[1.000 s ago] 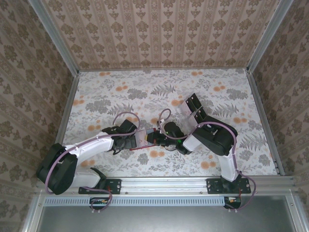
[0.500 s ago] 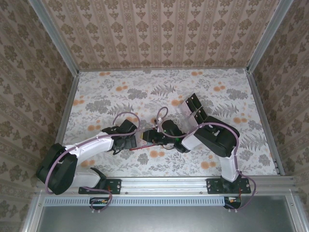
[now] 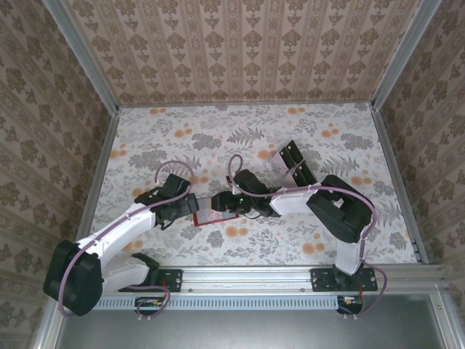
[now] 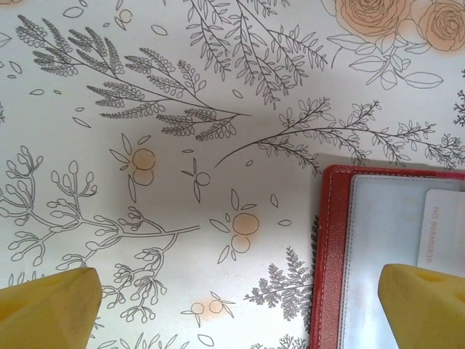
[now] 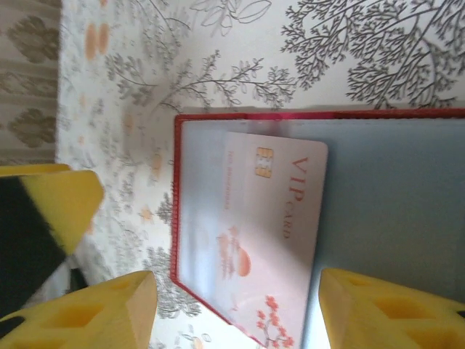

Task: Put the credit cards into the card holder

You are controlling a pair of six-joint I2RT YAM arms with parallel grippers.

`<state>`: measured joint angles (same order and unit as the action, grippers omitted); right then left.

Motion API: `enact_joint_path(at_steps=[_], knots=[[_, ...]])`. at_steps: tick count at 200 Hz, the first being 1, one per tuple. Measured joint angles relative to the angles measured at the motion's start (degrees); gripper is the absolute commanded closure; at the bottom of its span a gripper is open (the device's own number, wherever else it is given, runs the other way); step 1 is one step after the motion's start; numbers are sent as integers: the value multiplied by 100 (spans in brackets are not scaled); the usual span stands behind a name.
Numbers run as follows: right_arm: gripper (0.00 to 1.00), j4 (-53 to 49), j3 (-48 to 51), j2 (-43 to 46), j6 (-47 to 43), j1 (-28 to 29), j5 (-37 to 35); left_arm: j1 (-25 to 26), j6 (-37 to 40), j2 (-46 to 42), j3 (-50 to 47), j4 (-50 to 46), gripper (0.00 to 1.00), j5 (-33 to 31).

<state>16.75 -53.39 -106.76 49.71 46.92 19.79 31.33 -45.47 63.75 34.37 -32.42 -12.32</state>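
We see the red wallet [image 3: 211,220] lying open and flat on the flowered table [image 3: 327,131], near the front edge and between the two arms. A pale pink card [image 5: 269,225] with a gold chip rests at a slant on the wallet's greyish inside [image 5: 392,182]; whether it is tucked under the clear sleeve we cannot tell. The right gripper [image 5: 240,313] hangs just above it with its yellow fingers [image 5: 94,313] spread wide, one on either side of the card, grasping nothing. The left gripper [image 4: 232,313] is also released. Its fingertips [image 4: 43,305] stand far apart over the bare cloth, and one of them is above the wallet's clear sleeve. From above, both grippers meet at the wallet, the left gripper [image 3: 190,207] at its left end and the right gripper [image 3: 216,202] over its top. Farther back and to the right sits a clear tray [image 3: 275,158] holding dark cards [image 3: 293,154], well apart from the wallet.
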Motion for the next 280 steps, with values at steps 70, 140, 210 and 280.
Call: enact_joint_path(at_steps=[70, 140, 210, 280], knots=[[82, -1937, -933, -22, -964, 2, -638, -68, 4, 142, -315, 24, 0, 55], [85, -2481, -1388, -525, -1231, 26, -763, -68, 7, 341, -402, 166, 0, 57], [86, -2636, -1742, -717, -1252, 140, -761, -68, 7, 409, -442, 273, 0, 125], [86, -2693, -2070, -949, -1250, 304, -754, -68, 7, 420, -511, 363, 0, 190]])
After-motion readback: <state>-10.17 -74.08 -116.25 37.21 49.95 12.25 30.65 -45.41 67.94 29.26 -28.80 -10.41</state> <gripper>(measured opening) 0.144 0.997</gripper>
